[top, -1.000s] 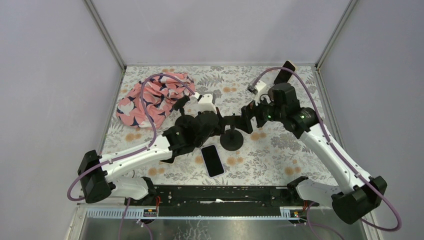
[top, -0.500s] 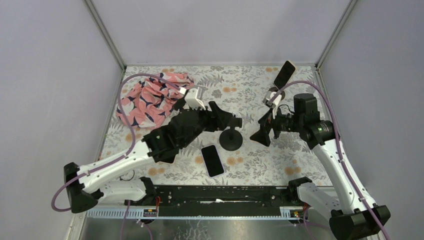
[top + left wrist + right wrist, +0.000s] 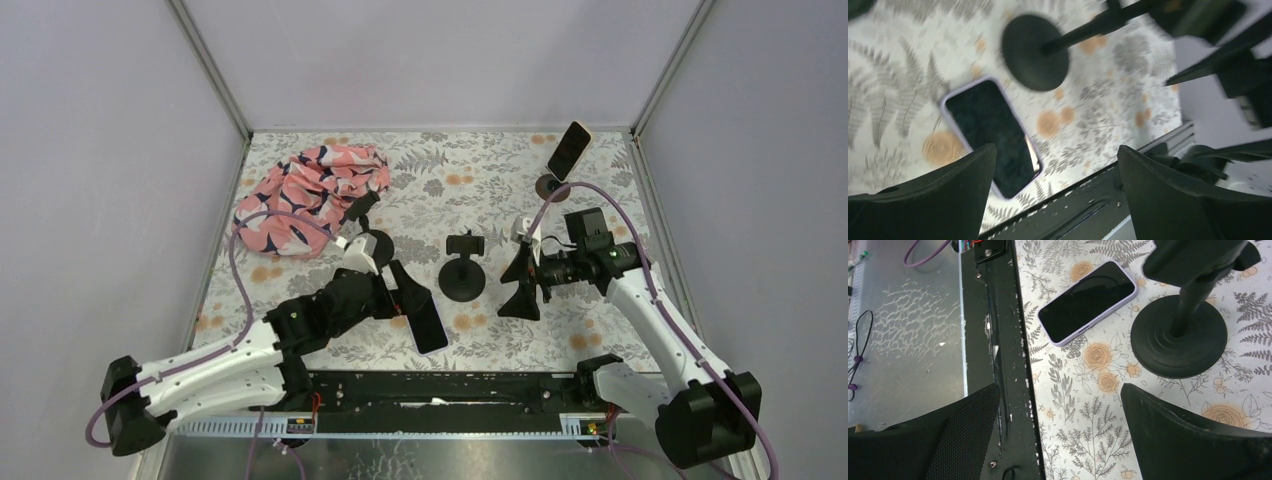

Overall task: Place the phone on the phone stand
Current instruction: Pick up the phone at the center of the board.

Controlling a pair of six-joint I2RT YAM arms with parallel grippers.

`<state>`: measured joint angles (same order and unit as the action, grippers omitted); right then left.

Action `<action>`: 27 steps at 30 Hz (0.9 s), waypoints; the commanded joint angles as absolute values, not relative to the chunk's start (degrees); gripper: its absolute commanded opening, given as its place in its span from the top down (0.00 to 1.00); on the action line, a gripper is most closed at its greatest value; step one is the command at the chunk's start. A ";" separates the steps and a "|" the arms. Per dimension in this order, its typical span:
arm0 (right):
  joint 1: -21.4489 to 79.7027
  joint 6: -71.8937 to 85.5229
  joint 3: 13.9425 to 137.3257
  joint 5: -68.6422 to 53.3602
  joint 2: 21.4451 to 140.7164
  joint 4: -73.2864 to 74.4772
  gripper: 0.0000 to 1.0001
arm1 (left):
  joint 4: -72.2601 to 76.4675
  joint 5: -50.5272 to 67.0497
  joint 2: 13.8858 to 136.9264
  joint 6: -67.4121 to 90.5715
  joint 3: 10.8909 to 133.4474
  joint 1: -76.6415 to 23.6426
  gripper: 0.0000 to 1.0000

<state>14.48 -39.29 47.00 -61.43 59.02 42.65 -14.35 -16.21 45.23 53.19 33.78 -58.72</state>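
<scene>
The phone (image 3: pixel 430 330), black screen in a lavender case, lies flat and face up on the floral table, just near-left of the phone stand (image 3: pixel 463 272). The stand is black, with a round base and a small clamp head, and nothing sits on it. My left gripper (image 3: pixel 405 295) hovers open over the phone's far left end, holding nothing. The left wrist view shows the phone (image 3: pixel 990 135) and the stand's base (image 3: pixel 1035 52) beyond the spread left gripper (image 3: pixel 1056 150). My right gripper (image 3: pixel 520 285) is open and empty to the right of the stand. Its wrist view shows the phone (image 3: pixel 1088 302) and stand (image 3: pixel 1178 337) ahead of the right gripper (image 3: pixel 1060 387).
A pink patterned cloth (image 3: pixel 310 195) lies bunched at the back left. A second phone (image 3: pixel 568 150) leans on its own stand at the back right corner. A black rail (image 3: pixel 440 390) runs along the table's near edge. Grey walls close in on three sides.
My left gripper has opened, left the stand's head and drawn back toward the near left, over the phone. The right arm has pulled back toward the near side, still to the right of the stand.
</scene>
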 commanded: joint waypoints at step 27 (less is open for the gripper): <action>14.49 -33.12 46.41 -52.17 54.58 37.20 0.00 | -35.68 -28.05 93.23 84.64 52.12 -67.85 0.05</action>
